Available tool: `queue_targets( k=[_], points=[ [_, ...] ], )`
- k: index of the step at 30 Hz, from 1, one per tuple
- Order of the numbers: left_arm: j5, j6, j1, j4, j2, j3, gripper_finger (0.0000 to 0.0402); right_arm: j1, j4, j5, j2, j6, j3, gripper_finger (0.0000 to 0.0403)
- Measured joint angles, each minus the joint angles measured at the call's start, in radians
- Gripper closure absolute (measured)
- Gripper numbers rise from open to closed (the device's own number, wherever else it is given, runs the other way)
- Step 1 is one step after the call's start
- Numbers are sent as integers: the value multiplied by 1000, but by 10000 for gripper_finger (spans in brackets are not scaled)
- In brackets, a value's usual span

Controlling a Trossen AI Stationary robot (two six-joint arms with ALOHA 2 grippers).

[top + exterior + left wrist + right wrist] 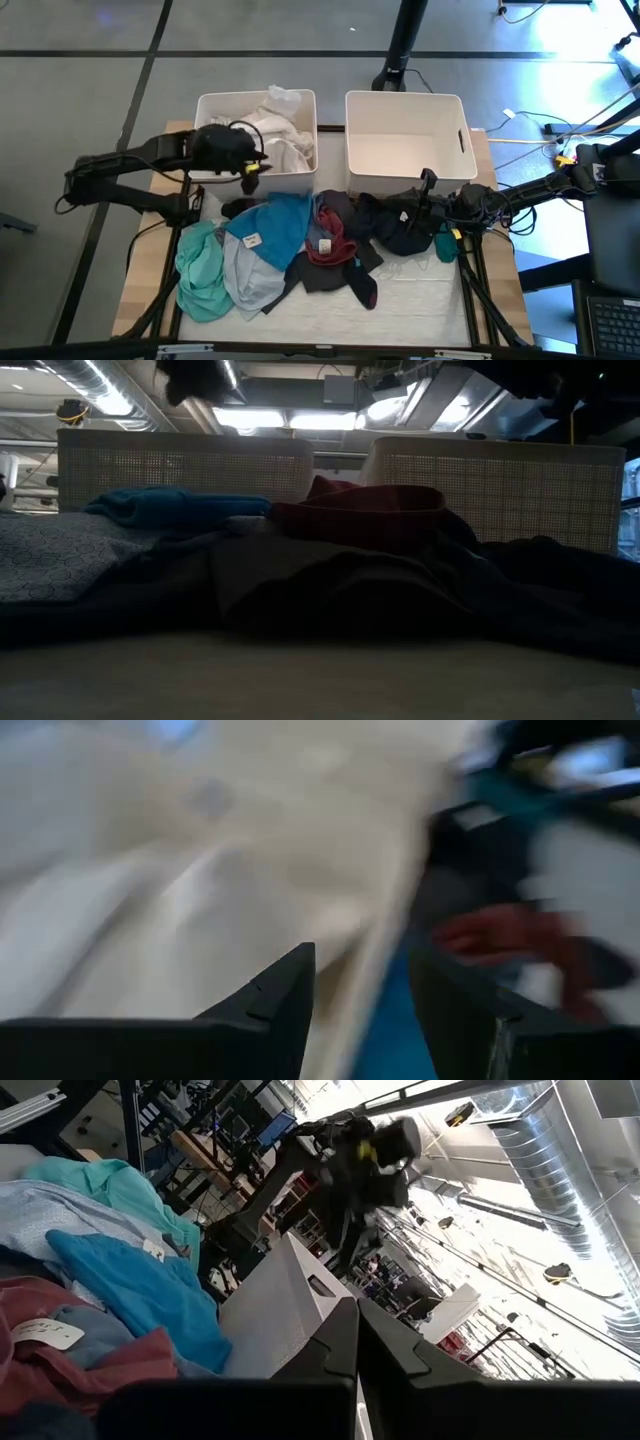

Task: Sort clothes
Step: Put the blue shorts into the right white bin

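The left wrist view is motion-blurred: pale cloth and a red garment smear together. In the low view, the black clothes merge in shadow.

Two white bins, two arms, and about six garments heaped on one table.

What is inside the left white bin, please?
The left bin holds white clothes. The left gripper, open, hovers over its front edge. Whatever lies beneath them is covered.
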Motion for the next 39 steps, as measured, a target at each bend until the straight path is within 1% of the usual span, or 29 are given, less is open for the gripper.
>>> queue_targets(
  k=[2, 4, 8, 10, 13, 17, 20, 23, 25, 27, 31, 35, 39],
  points=[
    [5, 54, -67, 95, 3, 0, 249, 0, 2, 0, 0, -1, 0, 395],
    [-14, 110, -127, 167, 14, 0, 249, 0, 7, 0, 0, -2, 0, 395],
    [-65, 173, -233, 225, 37, -1, 249, 0, 5, -19, 0, -2, 0, 395],
    [-99, 203, -294, 296, 43, -33, 249, 0, 8, -37, 4, 1, 0, 395],
    [-123, 286, -369, 504, 44, -145, 249, 0, 9, -60, 20, 3, 0, 395],
    [-140, 352, -423, 811, 43, -314, 249, 0, 19, -60, 62, 52, 16, 395],
    [-141, 401, -452, 1071, 43, -445, 249, 0, 8, -60, 119, 55, 58, 395],
    [-140, 423, -470, 1307, 43, -553, 249, 1, -32, -60, 205, 76, 123, 395],
    [-143, 424, -474, 1390, 43, -600, 249, 1, -105, -60, 266, 83, 186, 395],
    [-147, 422, -474, 1400, 40, -620, 249, 1, -231, -60, 326, 98, 270, 395],
    [-151, 371, -478, 1365, 24, -621, 249, 5, -553, -60, 437, 181, 462, 395],
    [-151, 331, -498, 1259, 10, -621, 249, 44, -831, -41, 536, 237, 642, 395],
    [-151, 314, -513, 1258, 1, -621, 249, 82, -1137, -6, 596, 351, 813, 395]
  ],
)
